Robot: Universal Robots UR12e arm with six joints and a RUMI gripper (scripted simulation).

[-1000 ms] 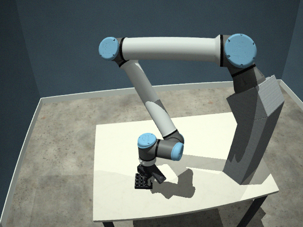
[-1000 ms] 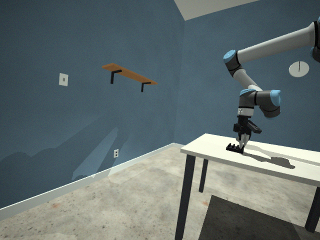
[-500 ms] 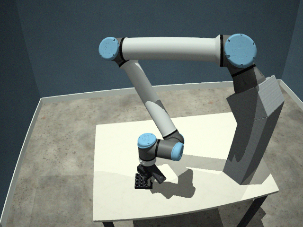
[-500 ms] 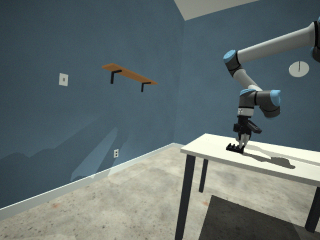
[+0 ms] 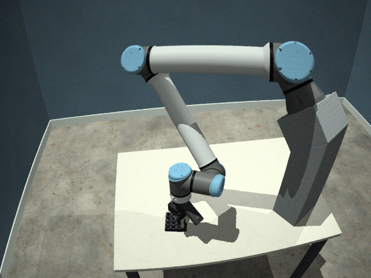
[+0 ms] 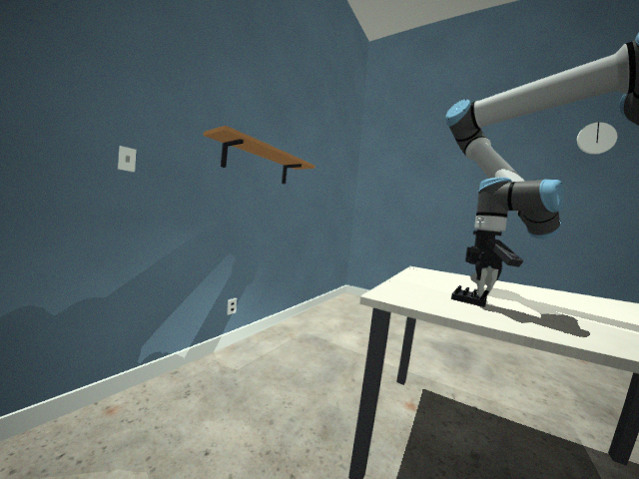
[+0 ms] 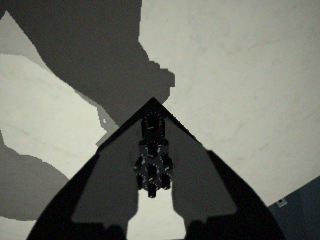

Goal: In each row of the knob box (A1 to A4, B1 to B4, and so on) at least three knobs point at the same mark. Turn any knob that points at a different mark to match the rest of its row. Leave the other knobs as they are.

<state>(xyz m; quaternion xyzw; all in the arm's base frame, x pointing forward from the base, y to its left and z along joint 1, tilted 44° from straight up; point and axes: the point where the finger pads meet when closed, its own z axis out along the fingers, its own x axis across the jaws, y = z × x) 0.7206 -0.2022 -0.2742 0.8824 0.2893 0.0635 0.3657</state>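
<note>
Tabletop carries the small black knob box, which lies toward the front edge, in the half away from the arm's base. The arm reaches straight down onto the box's right side. The tool is nearly closed, its jaws straddling a knob; whether they pinch it I cannot tell. The step in hand looks like correcting one odd knob. The next move calls for a firm pinch and a wrist twist, or a clean lift.
</note>
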